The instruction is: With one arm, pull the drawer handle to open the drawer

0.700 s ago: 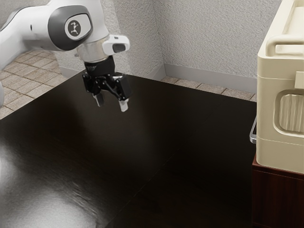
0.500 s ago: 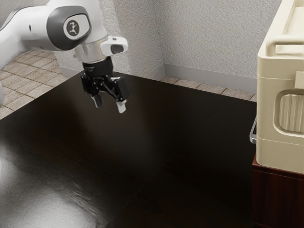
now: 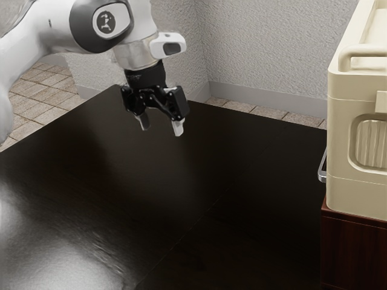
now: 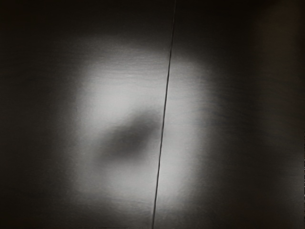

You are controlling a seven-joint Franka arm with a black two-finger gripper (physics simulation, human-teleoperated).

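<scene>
Black and standing wide around nothing, the end effector (image 3: 161,125) is now moving toward the exterior view's right, probably beginning its reach. Ahead, the dark desk (image 3: 181,199) is stretching away, leaving open room above it. Farther right, well apart, the metal handle (image 3: 322,177) is jutting from the cream cabinet's (image 3: 340,145) near face, while the wooden base's (image 3: 351,248) edge below is calling for some clearance.

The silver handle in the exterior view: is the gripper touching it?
No, the gripper hangs over the dark table, clearly apart from the silver handle.
</scene>
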